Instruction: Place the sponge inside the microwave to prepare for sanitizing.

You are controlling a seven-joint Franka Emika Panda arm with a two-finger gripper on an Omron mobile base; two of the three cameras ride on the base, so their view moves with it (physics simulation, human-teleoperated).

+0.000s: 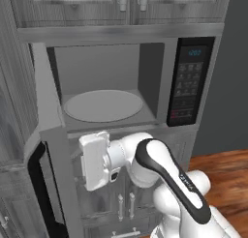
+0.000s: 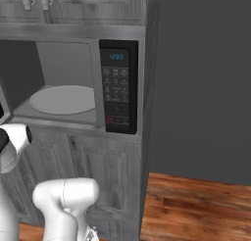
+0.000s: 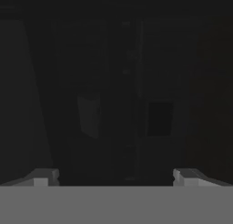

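End effector [image 3: 116, 176] spread wide (nothing held) — microwave [image 1: 193, 77] door open.

Ahead of the wide-parted jaws of the gripper [image 3: 113, 177] stands the dark glass of the swung-open door [image 1: 46, 193], while above them the microwave [image 1: 160, 77] cavity gapes unblocked, its turntable [image 1: 103, 105] bare, with the keypad panel [image 1: 190, 80] walling its right.

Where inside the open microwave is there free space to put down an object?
The round grey turntable of the large grey microwave lies bare, bordered by the cavity walls and the black keypad panel on the right. Passage is tighter at the left, where the open black glass door hangs.
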